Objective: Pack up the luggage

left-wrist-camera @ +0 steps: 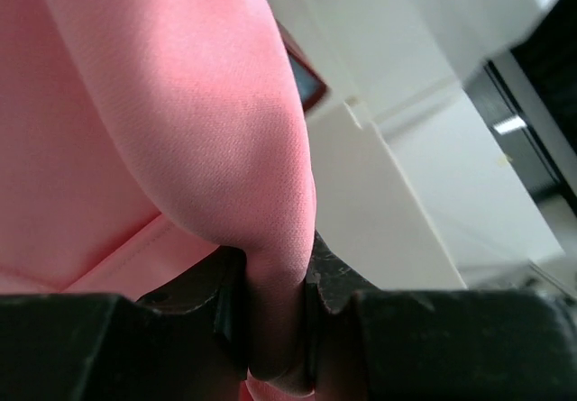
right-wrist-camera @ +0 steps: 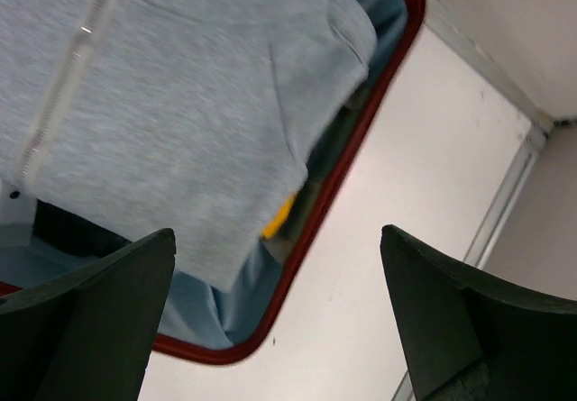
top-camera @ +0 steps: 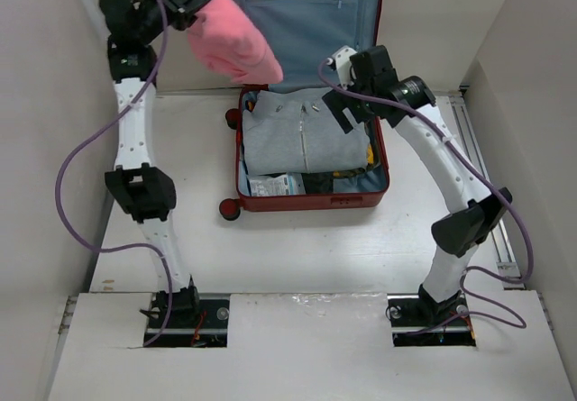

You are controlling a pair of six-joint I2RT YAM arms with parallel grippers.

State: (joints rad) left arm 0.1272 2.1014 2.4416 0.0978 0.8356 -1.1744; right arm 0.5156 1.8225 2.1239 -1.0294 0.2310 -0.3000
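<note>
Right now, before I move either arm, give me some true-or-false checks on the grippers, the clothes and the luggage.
1. The left gripper is clamped on the pink garment. True.
2. The right gripper holds the grey hoodie. False: its jaws stand open over the right rim of the luggage, holding nothing.
3. The luggage lies open. True.
4. The pink garment already lies inside the luggage. False: it hangs in the air from the left gripper.

The pink garment point(top-camera: 230, 31) is matt, fine-knit cloth; the grey hoodie point(top-camera: 302, 135) soft marled jersey with a metal zip point(right-wrist-camera: 68, 77); the luggage point(top-camera: 311, 203) smooth hard shell, woven fabric lining point(top-camera: 297, 13).
</note>
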